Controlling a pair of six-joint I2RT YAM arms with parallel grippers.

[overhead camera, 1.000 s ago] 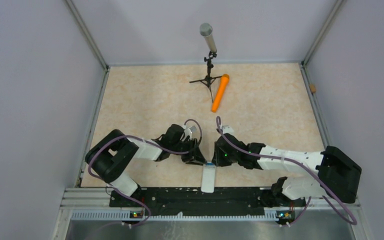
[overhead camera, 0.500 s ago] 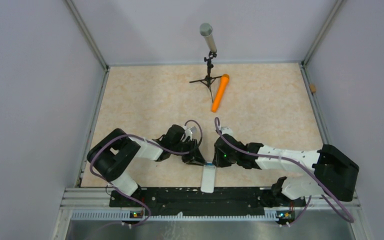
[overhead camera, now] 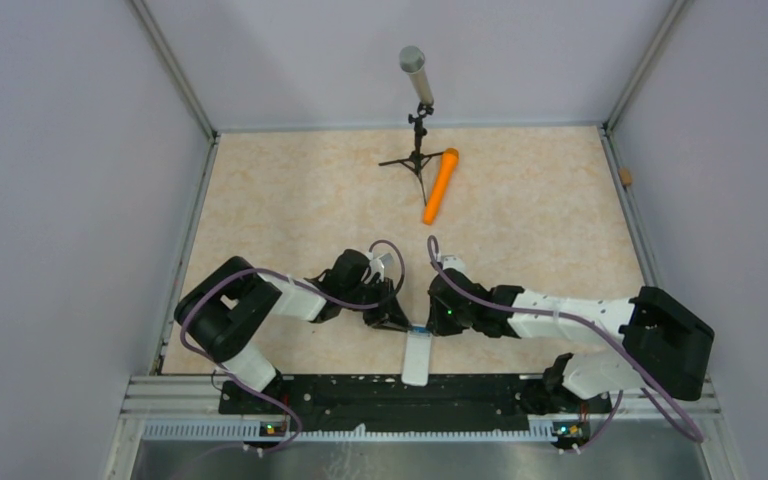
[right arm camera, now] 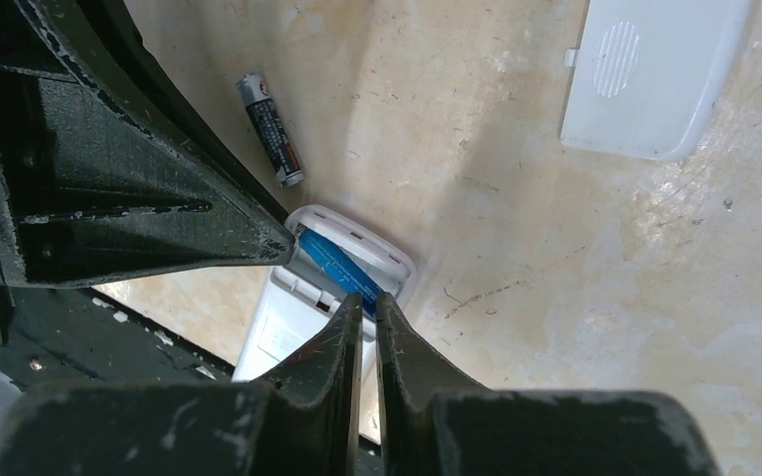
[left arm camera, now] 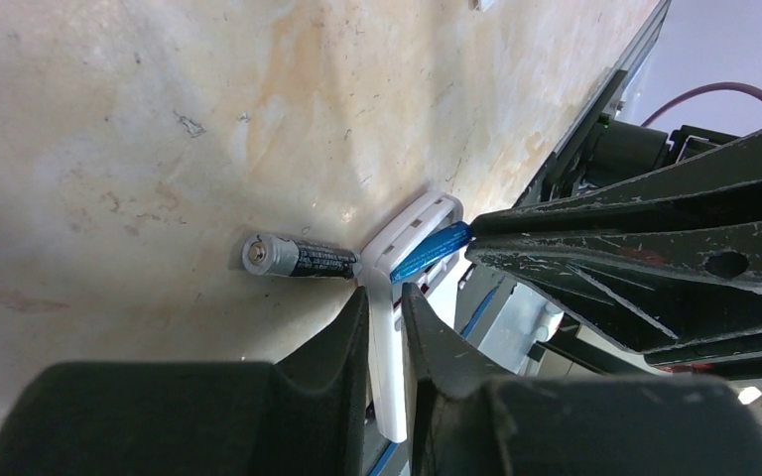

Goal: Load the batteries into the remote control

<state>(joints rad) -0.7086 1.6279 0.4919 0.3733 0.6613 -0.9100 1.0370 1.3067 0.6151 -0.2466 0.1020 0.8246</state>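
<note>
White remote control (overhead camera: pixel 416 358), compartment open (1 blue battery (right arm camera: pixel 337 268) inside); 2nd battery (left arm camera: pixel 298 258) lying just beside.

Nothing legible anywhere. Pale print along the dark wrap of the loose battery (left arm camera: pixel 303 258), too small and blurred to read. No readable mark on the blue battery (right arm camera: pixel 342 273) in the remote (right arm camera: pixel 278 337), nor on the white cover (right arm camera: pixel 655 99) with its ribbed oval patch.

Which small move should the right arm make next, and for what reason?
Probably push the blue battery down until it lies flat. It sits in the open bay of the remote with the right pincer at its end, seemingly tilted; the left pincer grips the remote by its wall. The second battery lies loose beside.
</note>
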